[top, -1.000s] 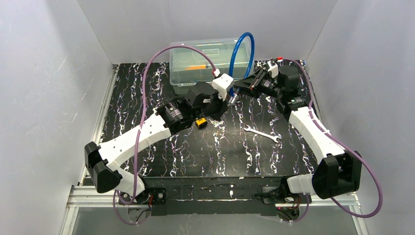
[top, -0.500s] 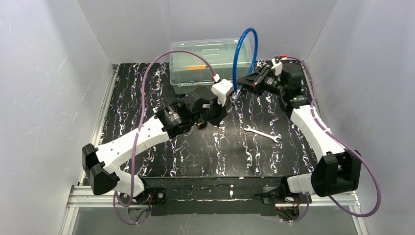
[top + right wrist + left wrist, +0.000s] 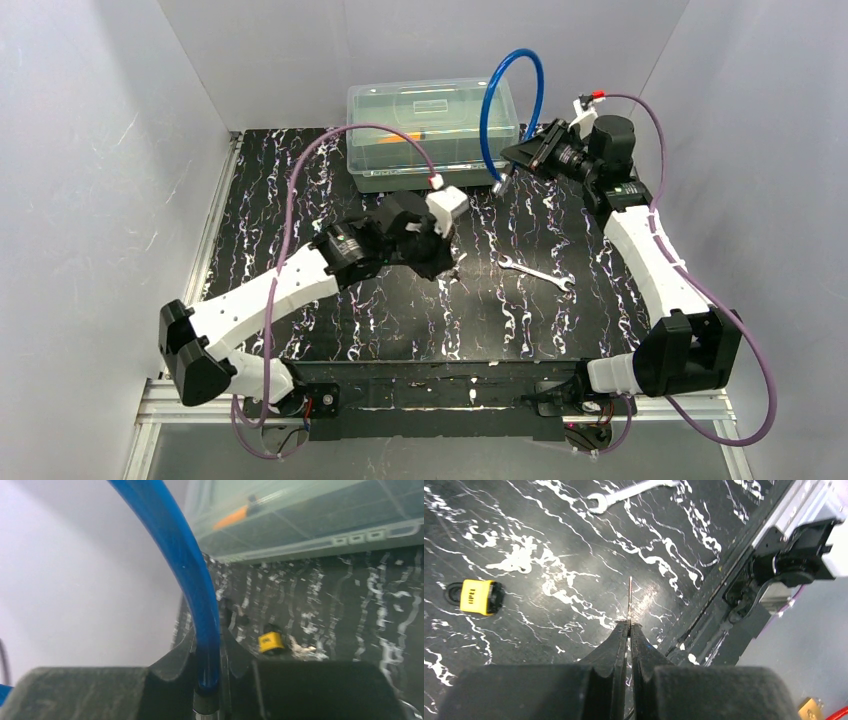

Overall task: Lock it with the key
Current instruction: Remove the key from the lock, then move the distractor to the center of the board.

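Left claw (image 3: 629, 625): jaws pressed together, clamped on the key (image 3: 630, 597). Only the key's thin silvery edge shows, standing straight out past the fingertips, above the table (image 3: 400, 320) and not touching it as far as the wrist view shows.

Yellow padlock (image 3: 476, 596): lies flat on the table, to the left of the left claw in its wrist view, apart from the key's tip. No contact between key and padlock. From the overhead camera the padlock is hidden under the left arm.

Open-ended wrench (image 3: 624, 492): lies on the table ahead of the left claw, well beyond the key's tip.

Right claw (image 3: 207, 655): raised off the table, nearly together, gripping a blue cable (image 3: 170, 545) that passes between its fingers (image 3: 182, 652) and arcs upward in a loop. From the right wrist, the padlock lies on the table well ahead of the fingertips.

Clear plastic box (image 3: 430, 130): stands at the far edge of the table, just beyond the right claw, lid on, something orange inside.
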{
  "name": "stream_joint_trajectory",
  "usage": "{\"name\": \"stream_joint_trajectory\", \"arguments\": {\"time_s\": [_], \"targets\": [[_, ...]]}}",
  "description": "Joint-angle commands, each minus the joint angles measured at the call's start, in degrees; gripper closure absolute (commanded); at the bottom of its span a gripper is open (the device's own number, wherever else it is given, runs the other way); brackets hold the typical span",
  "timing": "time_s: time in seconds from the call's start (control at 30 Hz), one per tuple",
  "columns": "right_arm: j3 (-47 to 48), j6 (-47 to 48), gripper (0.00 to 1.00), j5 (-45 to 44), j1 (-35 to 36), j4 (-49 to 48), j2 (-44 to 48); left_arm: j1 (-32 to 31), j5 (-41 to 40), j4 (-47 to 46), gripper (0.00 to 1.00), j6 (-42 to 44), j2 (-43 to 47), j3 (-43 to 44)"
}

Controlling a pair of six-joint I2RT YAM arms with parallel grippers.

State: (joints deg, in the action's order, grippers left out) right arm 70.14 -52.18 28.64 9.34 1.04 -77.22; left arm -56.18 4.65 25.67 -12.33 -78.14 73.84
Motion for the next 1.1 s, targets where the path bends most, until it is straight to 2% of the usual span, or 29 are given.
{"name": "stream_joint_trajectory", "arguments": {"time_s": [0.0,0.13,0.2,0.47,0.77,1.07], "targets": [[5.28,24.32,0.99,1.61,-0.46,14.93,-0.32,6.77,6.66,-1.76,1.00,-2.44,6.00,0.10],[2.86,38.61,0.99,2.16,-0.47,23.19,1.26,12.02,7.17,-2.73,1.00,-2.64,10.28,-1.95],[1.67,42.41,0.99,2.58,-0.47,25.97,1.24,13.46,7.07,-2.73,1.00,-2.68,11.44,-2.59],[-0.14,62.79,0.99,-1.64,0.36,39.83,-4.62,21.18,7.17,-3.17,1.00,-4.92,17.07,-3.34],[-1.03,75.62,0.99,-12.64,-0.10,41.34,-11.24,24.44,7.24,-3.24,1.00,-5.30,19.56,-3.16],[-0.15,84.62,0.99,-19.51,-5.55,33.99,-16.69,25.31,7.31,-2.97,1.00,-5.53,20.36,-4.16]]}}
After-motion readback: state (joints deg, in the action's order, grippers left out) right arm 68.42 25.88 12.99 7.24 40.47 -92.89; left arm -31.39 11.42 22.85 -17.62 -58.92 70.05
